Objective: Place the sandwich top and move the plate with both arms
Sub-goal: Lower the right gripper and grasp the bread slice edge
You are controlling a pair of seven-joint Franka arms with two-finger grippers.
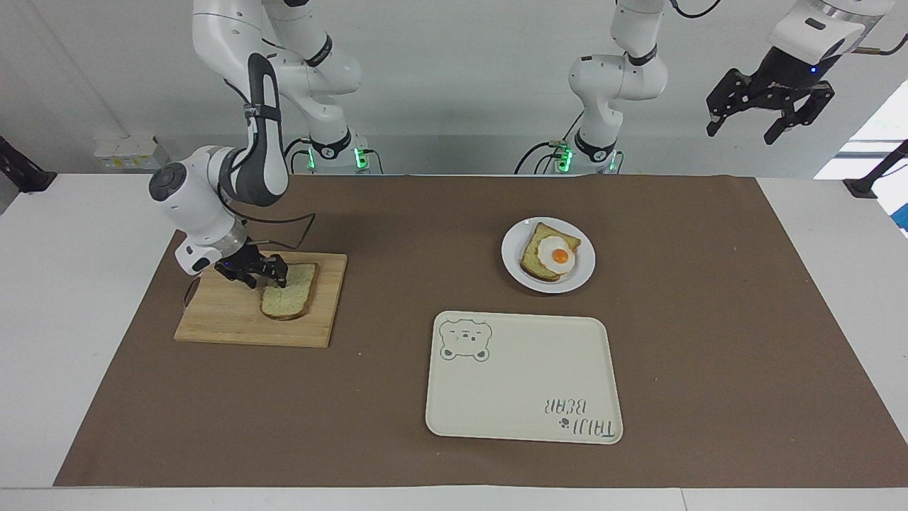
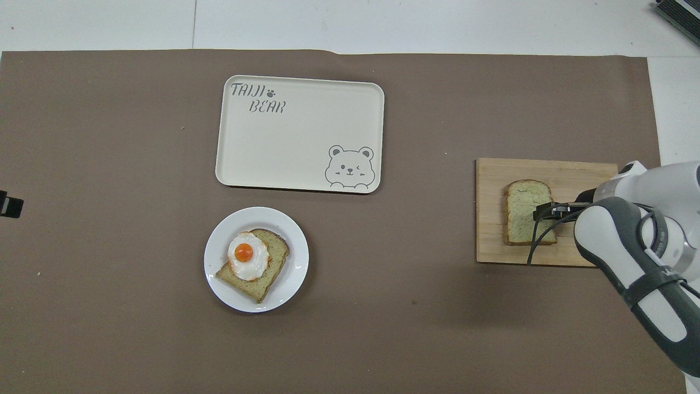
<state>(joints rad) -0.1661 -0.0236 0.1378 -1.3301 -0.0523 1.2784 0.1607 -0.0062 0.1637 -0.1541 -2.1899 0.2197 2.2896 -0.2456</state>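
Note:
The sandwich top [image 1: 291,298] [image 2: 522,210], a pale speckled bread slice, lies flat on a wooden cutting board [image 1: 227,319] [image 2: 492,246] toward the right arm's end of the table. My right gripper [image 1: 273,275] [image 2: 547,210] is low at the slice's edge on the side toward the right arm's end, touching or just above it. The small white plate [image 1: 512,264] [image 2: 219,279] holds a browner toast with a fried egg [image 1: 550,254] [image 2: 249,257]. My left gripper [image 1: 741,133] waits high in the air off the left arm's end of the table, open and empty.
A cream bear-printed tray [image 1: 521,383] [image 2: 295,137] lies farther from the robots than the plate. A brown mat [image 1: 709,319] covers the table. A black cable loops from the right wrist over the board.

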